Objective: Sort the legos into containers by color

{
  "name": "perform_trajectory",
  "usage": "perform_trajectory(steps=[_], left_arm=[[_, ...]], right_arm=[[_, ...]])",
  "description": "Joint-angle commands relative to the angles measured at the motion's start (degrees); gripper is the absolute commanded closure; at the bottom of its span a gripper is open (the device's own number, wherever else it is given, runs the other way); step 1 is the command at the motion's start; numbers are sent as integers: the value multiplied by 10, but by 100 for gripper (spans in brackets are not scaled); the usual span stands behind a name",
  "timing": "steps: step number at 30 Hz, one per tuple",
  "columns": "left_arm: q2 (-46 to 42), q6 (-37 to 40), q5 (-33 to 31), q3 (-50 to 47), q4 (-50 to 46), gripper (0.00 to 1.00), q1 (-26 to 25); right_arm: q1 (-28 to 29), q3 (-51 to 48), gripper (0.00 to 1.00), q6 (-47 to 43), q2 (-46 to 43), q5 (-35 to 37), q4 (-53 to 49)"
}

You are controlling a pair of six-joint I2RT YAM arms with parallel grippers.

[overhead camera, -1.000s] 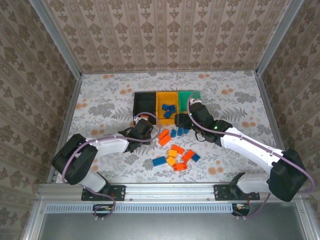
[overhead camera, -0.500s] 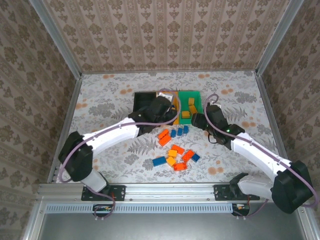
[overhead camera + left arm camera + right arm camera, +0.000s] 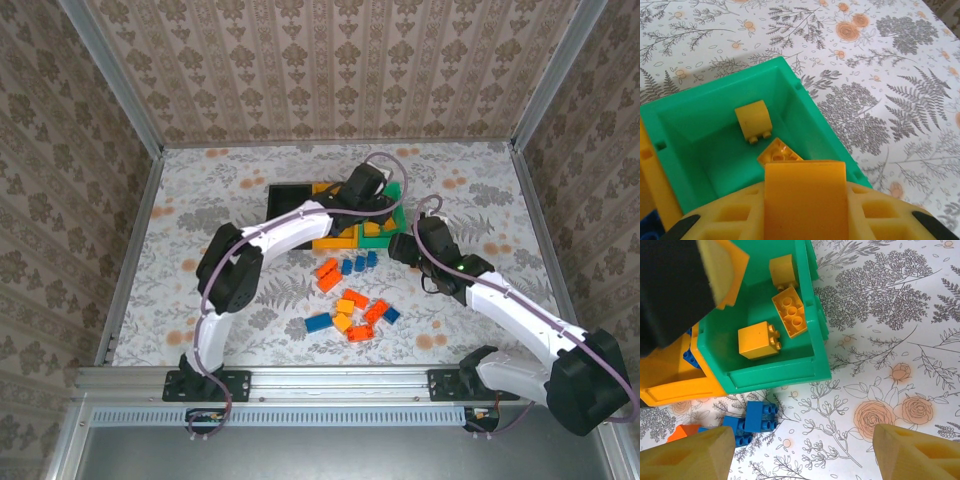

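Grips a yellow brick (image 3: 805, 190) narrowly in the left hand (image 3: 805, 217), straight above the green bin (image 3: 690, 150) where other yellow bricks (image 3: 757, 340) lie, so probably needs only a release. Further right, hovers with the right hand (image 3: 802, 457) wide and empty beside that bin's near wall, the nearer of the two to the blue bricks (image 3: 757, 417) loose on the counter (image 3: 880, 365), slightly to its left.
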Motion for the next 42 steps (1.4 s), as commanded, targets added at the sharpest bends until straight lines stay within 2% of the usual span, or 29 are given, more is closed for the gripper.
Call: perform_trajectory(steps=[1,5,8,12,15,22,27,31,36,39,42], left_arm=[[25,6,20,52,-35,68,8],[37,-9,28,88,-59,45,10],[6,-15,36,78,-53,29,8],[-80,-24,41,7,-18,14,6],[-166,-44,49,-97,33,1,5],[-383,-72,-7,-343,93,0,-29],[-515,-90,-78,-489,86,0,-67],[-597,-130,-100,-590,75,0,-73],[-680,-178,-121,-684,63,0,-75],[-717,-194,-134,-708,37,0,-76],[-745,-202,-146,-723,18,0,-75]], right_arm=[[-3,-8,25,3,-20,-4,-13],[-6,-6,25,-5,-16,-26,-11],[-7,2,25,-10,-12,-36,-25],[-7,4,25,-21,-20,-46,-38],[-7,1,25,-30,-21,-63,-42],[7,-12,25,-44,0,-105,-49],[51,-11,25,-58,24,-109,-66],[87,-6,26,-66,58,-115,-66],[120,5,26,-55,89,-91,-87],[130,-4,27,-37,80,-60,-127],[132,-26,29,-24,54,-63,-149]])
